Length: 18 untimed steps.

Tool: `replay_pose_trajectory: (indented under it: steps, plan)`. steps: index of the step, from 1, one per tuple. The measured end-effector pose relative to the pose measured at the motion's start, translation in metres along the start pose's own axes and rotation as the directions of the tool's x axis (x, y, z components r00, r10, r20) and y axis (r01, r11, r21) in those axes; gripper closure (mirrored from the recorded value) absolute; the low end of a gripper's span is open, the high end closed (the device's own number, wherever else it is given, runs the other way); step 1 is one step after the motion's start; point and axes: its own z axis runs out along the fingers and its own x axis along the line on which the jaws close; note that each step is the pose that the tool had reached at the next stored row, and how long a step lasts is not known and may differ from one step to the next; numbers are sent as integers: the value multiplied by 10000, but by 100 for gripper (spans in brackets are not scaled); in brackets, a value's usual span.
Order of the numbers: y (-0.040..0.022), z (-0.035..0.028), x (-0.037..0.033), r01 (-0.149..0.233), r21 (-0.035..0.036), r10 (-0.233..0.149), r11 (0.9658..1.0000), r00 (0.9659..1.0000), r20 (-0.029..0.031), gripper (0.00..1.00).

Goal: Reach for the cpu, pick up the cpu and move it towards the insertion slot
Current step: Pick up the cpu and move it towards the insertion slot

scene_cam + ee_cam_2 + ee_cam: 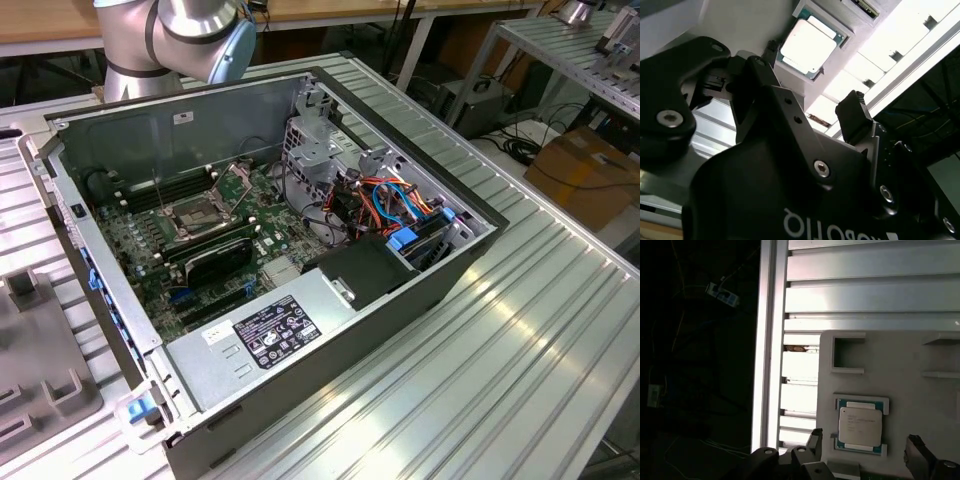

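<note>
The cpu (pixel 860 426) (pixel 807 46) is a small flat silver square lying in a shallow square recess of a grey holder plate (pixel 900 370). In both wrist views my gripper (pixel 865 446) (pixel 812 80) is open, hovering over the chip without touching it. One black fingertip (pixel 815 437) stands on one side of the chip and the other on the opposite side, with nothing between them. In the exterior view the insertion slot (pixel 203 216) is the square socket on the motherboard (pixel 150 245), with its metal frame lifted open. Part of the arm (pixel 170 35) shows at the top of that view.
The open computer case (pixel 400 290) lies on a ribbed aluminium table (pixel 520 360), with a power supply (pixel 265 335), cables and drive cage inside. The holder plate has other empty recesses (pixel 847 354). The table's edge rail (pixel 767 365) runs close beside the holder, with dark floor beyond.
</note>
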Motion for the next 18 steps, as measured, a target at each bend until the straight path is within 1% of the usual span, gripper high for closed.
replay_pose_trajectory:
  steps: [1,2,10,11,12,14,16,18]
  plan:
    - [-3,67,-1,0,0,0,10000,10000,-1,26]
    - [-10,112,-2,1,-1,-1,10000,10000,1,26]
    - [-25,272,-2,-1,1,1,10000,10000,-1,26]
    - [-29,324,-3,0,0,0,10000,10000,8,26]
    - [-31,363,-4,1,1,-1,10000,10000,17,26]
    - [-32,407,-5,1,1,-1,10000,10000,21,26]
    - [-33,473,-6,1,2,-1,10000,10000,22,26]
    - [-35,520,-6,1,1,-1,10000,10000,21,26]
